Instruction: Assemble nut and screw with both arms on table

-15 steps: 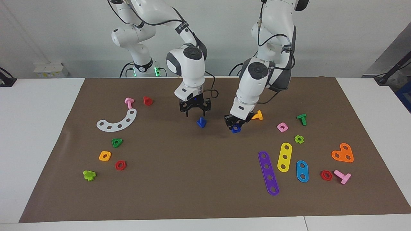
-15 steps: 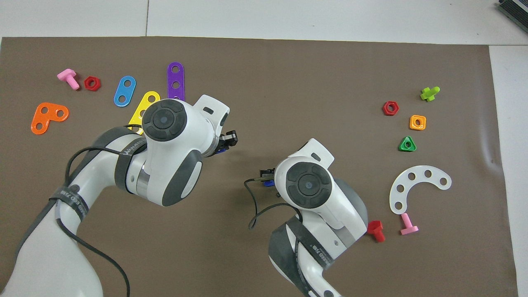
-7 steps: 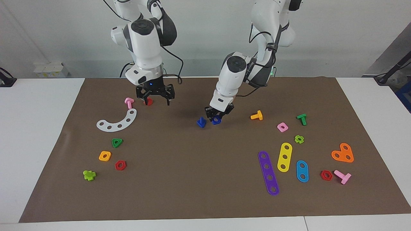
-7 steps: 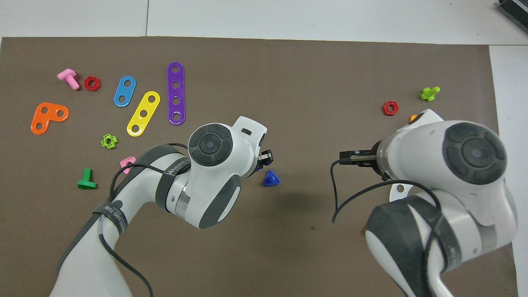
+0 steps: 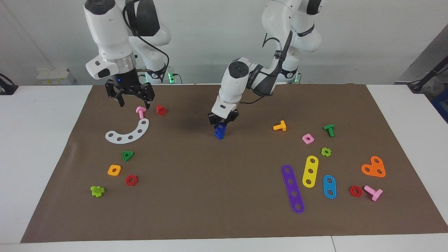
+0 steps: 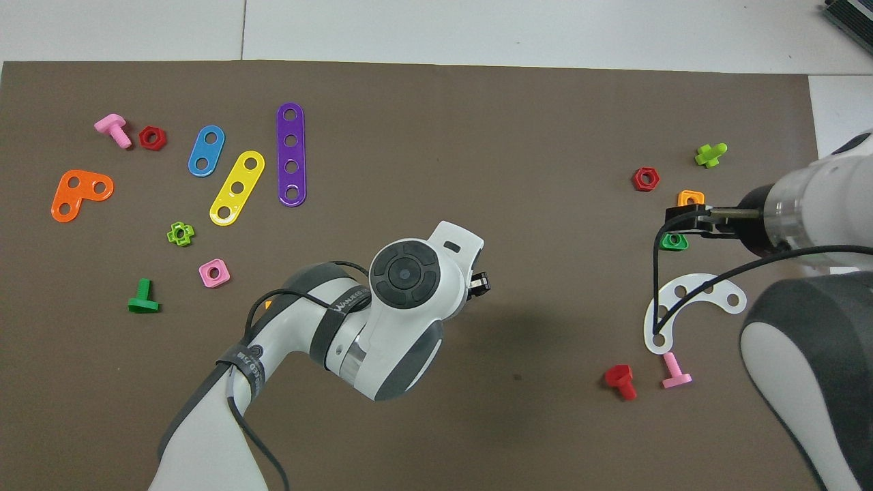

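Observation:
The dark blue screw (image 5: 219,135) stands head down on the brown mat (image 5: 224,196) of the table, near its middle. My left gripper (image 5: 222,123) is right over it, shut on the dark blue nut (image 5: 221,128), which sits at the top of the screw's stem. In the overhead view the left wrist hides both parts and only a fingertip (image 6: 481,282) shows. My right gripper (image 5: 132,99) is open and empty, raised over the mat at the right arm's end, above the pink screw (image 5: 140,111).
A red screw (image 5: 160,110) and a white curved strip (image 5: 129,132) lie by the pink screw. An orange-yellow screw (image 5: 280,126), a pink nut (image 5: 307,138), a green screw (image 5: 329,129) and several coloured strips (image 5: 292,189) lie toward the left arm's end.
The left gripper carried the nut sideways and now holds it on top of the screw. The right gripper let the screw stand, rose and swung away to the right arm's end.

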Controlling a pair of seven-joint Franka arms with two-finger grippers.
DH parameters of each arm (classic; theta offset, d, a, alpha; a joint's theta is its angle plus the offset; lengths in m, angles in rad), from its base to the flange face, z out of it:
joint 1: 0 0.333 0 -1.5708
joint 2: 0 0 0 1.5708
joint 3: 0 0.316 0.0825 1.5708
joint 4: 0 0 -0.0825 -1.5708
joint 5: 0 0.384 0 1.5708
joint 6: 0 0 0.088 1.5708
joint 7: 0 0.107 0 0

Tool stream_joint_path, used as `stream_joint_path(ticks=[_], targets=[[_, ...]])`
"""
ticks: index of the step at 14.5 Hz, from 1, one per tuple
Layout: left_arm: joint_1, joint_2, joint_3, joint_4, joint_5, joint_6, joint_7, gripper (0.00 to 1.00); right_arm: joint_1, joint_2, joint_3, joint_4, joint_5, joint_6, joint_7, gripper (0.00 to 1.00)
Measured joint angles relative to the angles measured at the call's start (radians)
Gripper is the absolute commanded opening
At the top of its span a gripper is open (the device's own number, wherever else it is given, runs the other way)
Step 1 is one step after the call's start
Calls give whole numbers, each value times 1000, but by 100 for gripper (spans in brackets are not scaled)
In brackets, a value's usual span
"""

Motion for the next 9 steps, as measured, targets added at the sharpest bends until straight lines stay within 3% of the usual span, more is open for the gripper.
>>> stream_joint_path(ticks=[6, 9], targets=[[-8, 8, 8, 3, 6, 6, -5, 0, -44, 111, 0, 233, 0, -143, -28, 100], [-7, 23, 11, 2, 24, 5, -5, 0, -44, 128, 4, 253, 0, -157, -31, 100]])
